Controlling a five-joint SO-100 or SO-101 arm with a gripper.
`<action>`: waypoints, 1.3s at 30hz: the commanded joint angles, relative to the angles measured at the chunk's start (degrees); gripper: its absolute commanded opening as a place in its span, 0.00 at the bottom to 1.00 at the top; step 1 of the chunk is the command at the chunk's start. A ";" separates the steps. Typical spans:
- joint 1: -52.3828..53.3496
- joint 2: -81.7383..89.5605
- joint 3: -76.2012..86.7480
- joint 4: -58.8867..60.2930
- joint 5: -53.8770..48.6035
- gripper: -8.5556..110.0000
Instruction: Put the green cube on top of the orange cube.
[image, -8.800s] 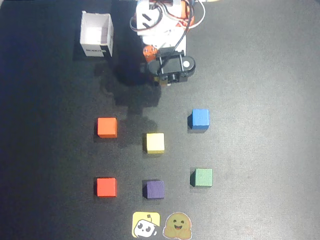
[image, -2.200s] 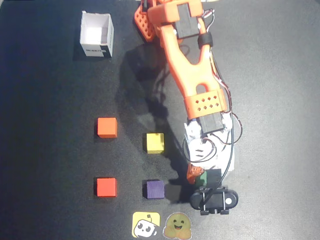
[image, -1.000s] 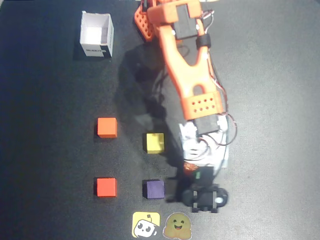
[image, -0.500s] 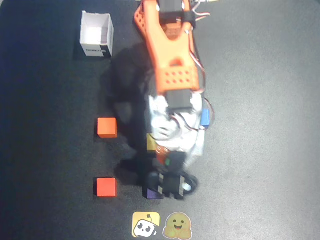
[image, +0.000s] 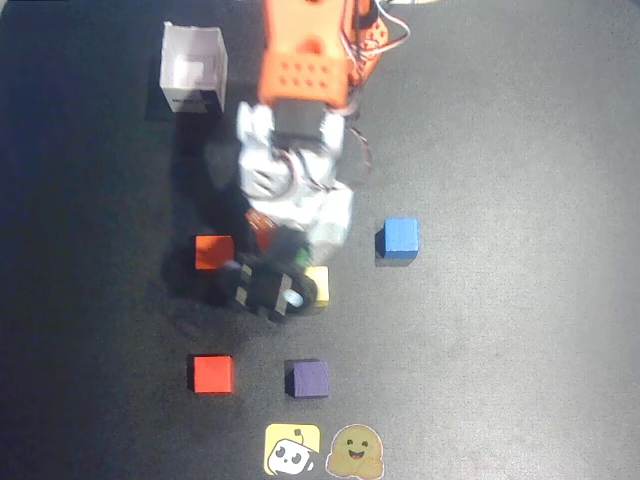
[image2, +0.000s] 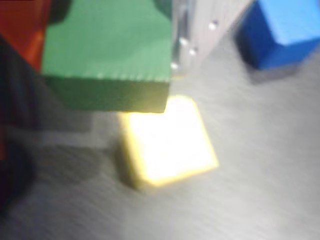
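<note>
The green cube fills the top left of the wrist view, where my gripper is shut on it between an orange finger and a silvery one. It hangs clear of the mat. In the overhead view only a sliver of the green cube shows under the gripper. The orange cube sits in shadow just left of the gripper, apart from it. Only a sliver of it shows at the left edge of the wrist view.
A yellow cube lies right below the held cube. A blue cube sits to the right. A red-orange cube and a purple cube lie nearer the front. A white box stands back left.
The arm has swung left and pulled back with the green cube in its grip, from above the purple cube to between the orange and yellow cubes.
</note>
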 joint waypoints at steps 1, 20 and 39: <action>3.96 4.13 0.44 0.79 -3.69 0.09; 15.38 5.01 5.45 -0.70 -16.52 0.12; 19.69 -4.48 2.20 -1.41 -35.77 0.12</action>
